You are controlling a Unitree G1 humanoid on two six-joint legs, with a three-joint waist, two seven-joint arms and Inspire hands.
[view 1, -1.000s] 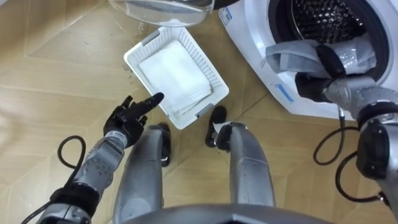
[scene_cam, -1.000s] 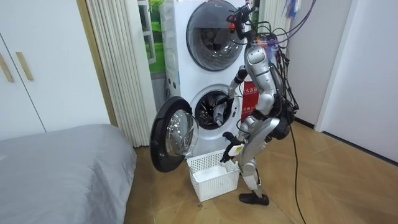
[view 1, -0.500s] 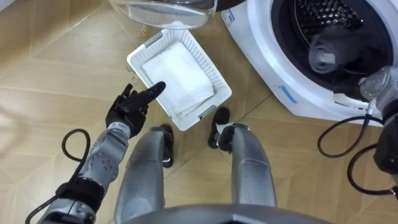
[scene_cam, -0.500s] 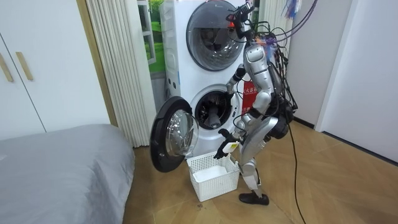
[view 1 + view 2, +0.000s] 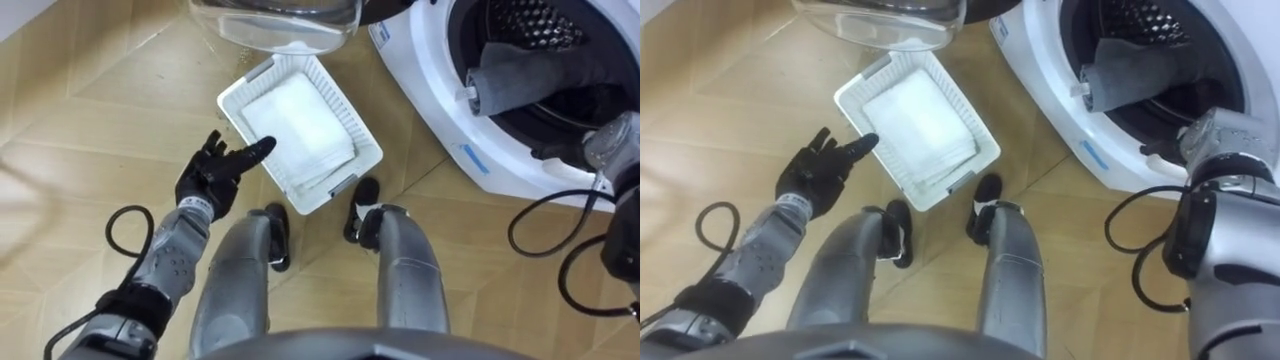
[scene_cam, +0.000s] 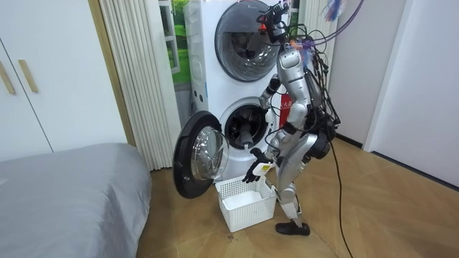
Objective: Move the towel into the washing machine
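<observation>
Grey towel (image 5: pixel 525 70) lay in washer (image 5: pixel 430 110) drum, far right, white towels (image 5: pixel 300 130) in basket (image 5: pixel 226 105), left hand (image 5: pixel 207 180) spread at its rim, right hand (image 5: pixel 1168 150) at drum mouth, fingers unclear, room view showed door (image 6: pixel 197 161) open.

Two washing machines stand stacked against the wall, an upper one (image 6: pixel 244 32) and a lower one (image 6: pixel 228 115). That makes two round doors, one shut up top and one open door (image 6: pixel 201 154) below. There is one white basket (image 5: pixel 350 115) on the floor. One grey towel (image 5: pixel 530 65) lies in the lower drum. The basket holds a stack of white towels (image 5: pixel 295 125), too flat to count. There is one bed (image 6: pixel 72 193), two curtains (image 6: pixel 136 79), and two cupboard handles (image 6: pixel 27 75).
</observation>
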